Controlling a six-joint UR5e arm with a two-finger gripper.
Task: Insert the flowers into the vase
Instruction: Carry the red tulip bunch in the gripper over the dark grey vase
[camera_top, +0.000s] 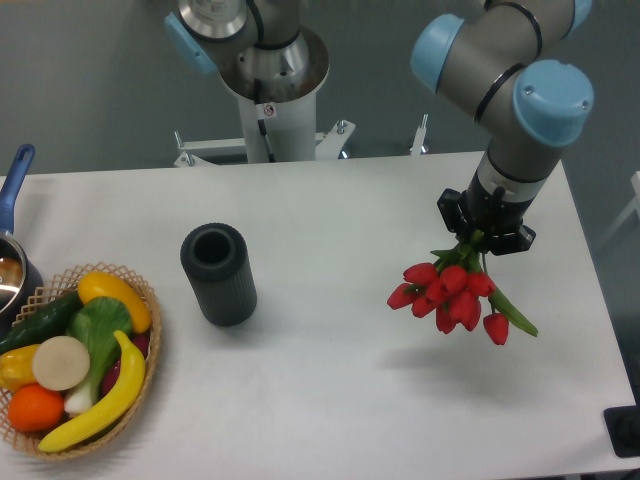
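The flowers (452, 295) are a bunch of red tulip buds with green leaves, hanging buds-down under my gripper (478, 240) at the right of the table, lifted above the surface with a shadow below. The gripper is shut on the stems, which are mostly hidden by it. The vase (218, 274), a dark grey ribbed cylinder with an open round mouth, stands upright left of the table's middle, well to the left of the flowers.
A woven basket (140, 400) of fruit and vegetables sits at the front left corner. A pot with a blue handle (14, 180) is at the left edge. The arm's base column (268, 110) stands behind the table. A black object (625, 432) is at the right front edge.
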